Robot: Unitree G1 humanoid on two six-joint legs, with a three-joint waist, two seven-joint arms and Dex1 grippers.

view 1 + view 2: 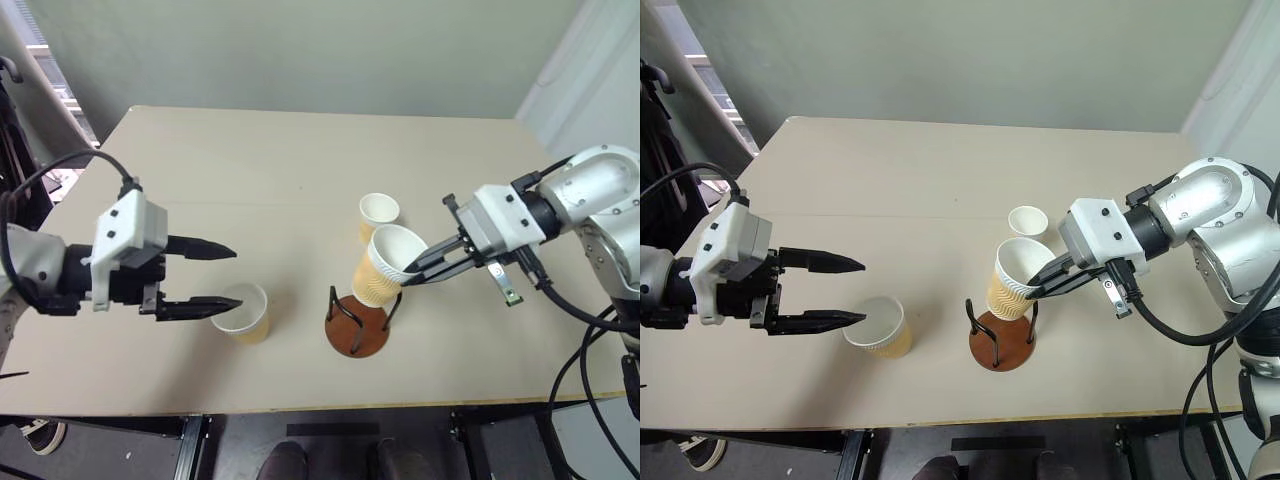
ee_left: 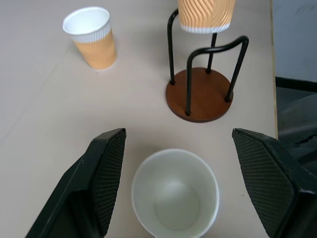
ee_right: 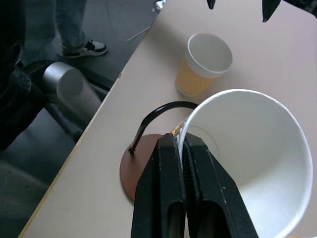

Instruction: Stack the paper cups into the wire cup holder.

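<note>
Right end effector (image 1: 412, 272) clenched on rim of tan ribbed paper cup, white inside (image 1: 385, 265); cup tilted, hanging just above black wire cup holder on round reddish-brown base (image 1: 358, 322). Rim pinch leaves cup body free to pass between wire loops. Holder looks empty. Left end effector (image 1: 222, 275) released, fingers wide either side of second cup (image 1: 243, 312) upright on beige desk (image 1: 280, 170), not touching. Third cup (image 1: 378, 214) upright beyond holder.

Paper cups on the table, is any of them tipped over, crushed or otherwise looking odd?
Nothing stands out. Two cups stand upright on the table; the third, tilted, is pinched at its rim by the right gripper above the wire cup holder.
</note>
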